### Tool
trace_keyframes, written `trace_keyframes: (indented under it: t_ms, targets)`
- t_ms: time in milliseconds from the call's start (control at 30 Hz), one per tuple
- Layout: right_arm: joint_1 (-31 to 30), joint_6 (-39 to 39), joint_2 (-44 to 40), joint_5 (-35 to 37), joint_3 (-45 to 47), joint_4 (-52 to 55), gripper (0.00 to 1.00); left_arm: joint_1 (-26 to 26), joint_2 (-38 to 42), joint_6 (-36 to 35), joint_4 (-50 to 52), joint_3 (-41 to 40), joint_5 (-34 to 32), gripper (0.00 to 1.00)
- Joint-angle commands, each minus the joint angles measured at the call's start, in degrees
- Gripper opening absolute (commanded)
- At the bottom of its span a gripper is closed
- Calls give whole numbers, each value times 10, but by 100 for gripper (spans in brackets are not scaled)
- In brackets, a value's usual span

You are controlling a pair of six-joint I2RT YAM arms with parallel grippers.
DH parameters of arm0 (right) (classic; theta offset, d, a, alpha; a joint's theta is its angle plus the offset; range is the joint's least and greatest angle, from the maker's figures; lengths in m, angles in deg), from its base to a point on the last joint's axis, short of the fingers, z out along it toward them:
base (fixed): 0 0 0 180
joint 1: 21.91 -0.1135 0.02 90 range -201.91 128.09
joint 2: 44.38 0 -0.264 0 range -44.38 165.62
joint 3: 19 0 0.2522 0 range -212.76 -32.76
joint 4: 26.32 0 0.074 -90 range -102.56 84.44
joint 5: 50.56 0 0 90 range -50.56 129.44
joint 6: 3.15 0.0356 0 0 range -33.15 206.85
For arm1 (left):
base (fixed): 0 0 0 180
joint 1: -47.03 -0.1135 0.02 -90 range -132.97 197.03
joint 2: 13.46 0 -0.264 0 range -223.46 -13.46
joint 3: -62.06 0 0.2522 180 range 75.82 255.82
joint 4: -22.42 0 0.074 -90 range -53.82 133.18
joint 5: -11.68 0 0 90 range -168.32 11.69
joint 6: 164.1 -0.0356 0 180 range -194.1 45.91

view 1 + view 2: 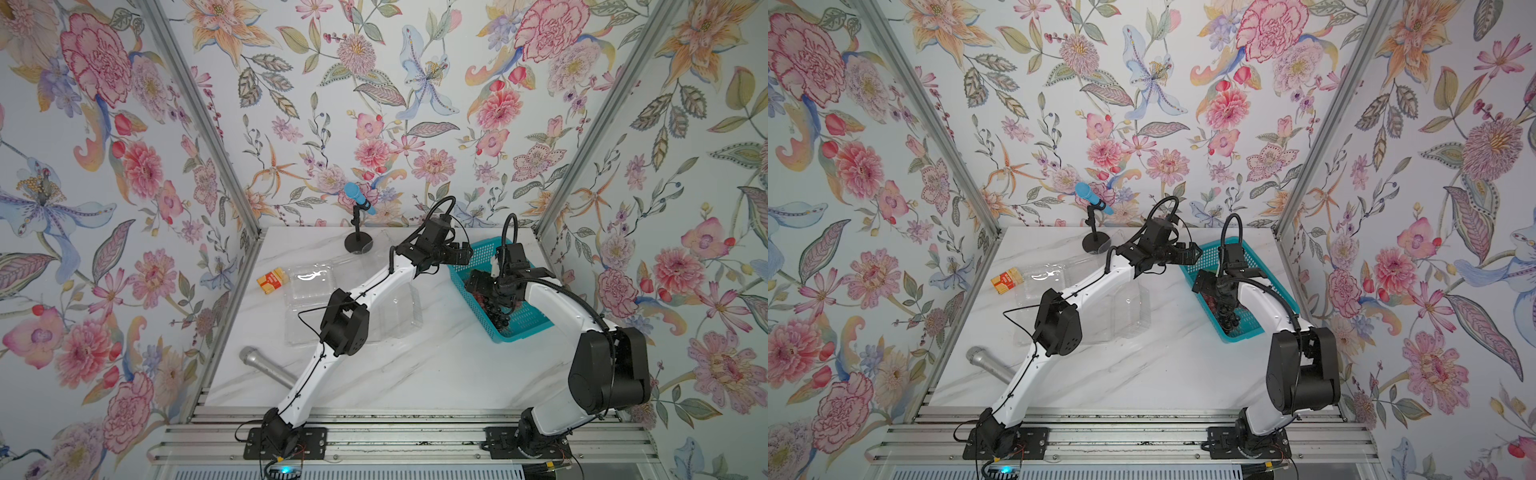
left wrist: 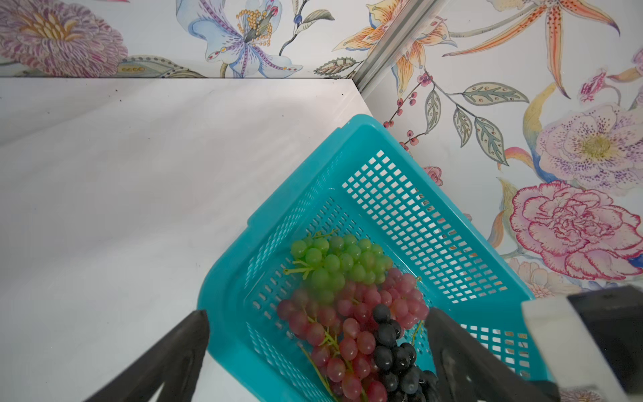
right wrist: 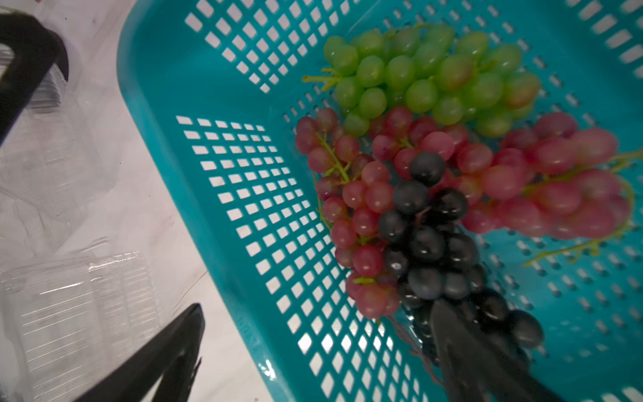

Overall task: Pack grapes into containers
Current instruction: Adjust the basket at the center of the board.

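Four bunches of grapes lie together in a teal basket (image 2: 348,146): one green (image 2: 341,264), two red-pink (image 2: 348,323) and one dark purple (image 2: 396,362). My left gripper (image 2: 316,313) hangs open above the basket's far end, one finger outside its wall and one over the inside. My right gripper (image 3: 316,308) is open and low. One of its fingers (image 3: 462,341) is above the dark grapes (image 3: 428,243); the other is outside the wall over the table. Neither holds anything. Clear containers (image 1: 309,282) (image 1: 399,311) lie open on the table left of the basket (image 1: 505,338), partly hidden by my left arm.
An orange box (image 1: 272,280) sits left of the containers. A blue microphone on a black stand (image 1: 358,220) stands at the back. A grey metal cylinder (image 1: 266,368) lies near the front left. The basket is close to the right wall.
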State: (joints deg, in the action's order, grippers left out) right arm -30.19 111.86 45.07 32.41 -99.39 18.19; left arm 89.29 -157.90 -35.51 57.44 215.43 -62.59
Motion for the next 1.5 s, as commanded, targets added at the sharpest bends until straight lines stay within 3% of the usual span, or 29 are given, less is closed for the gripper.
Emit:
trace_keyframes:
  t_ms: [0,133,233,533,700,833,967,1233,1467]
  targets:
    - [6,-45,-42,-22,-1,18,100,-8,59,-64,34,9,-24,100]
    - [-25,-76,-46,-29,-4,17,100,-26,104,-89,62,4,-58,100]
    - [-51,-94,-14,-33,-20,18,99,-49,156,-89,65,-46,-73,100]
    - [-99,-122,98,63,-95,18,97,-73,378,-99,-39,-373,-92,100]
    - [-113,-82,172,105,-152,31,91,-73,478,-73,-104,-548,-87,100]
    - [-110,-35,209,138,-193,31,84,-72,516,-52,-141,-635,-70,100]
    - [-91,5,237,151,-232,31,78,-71,523,-54,-146,-652,-77,100]
    - [-51,32,275,106,-301,31,79,-57,493,-67,-140,-611,-82,100]
    - [-9,4,250,15,-303,30,96,-44,471,-86,-123,-575,-90,100]
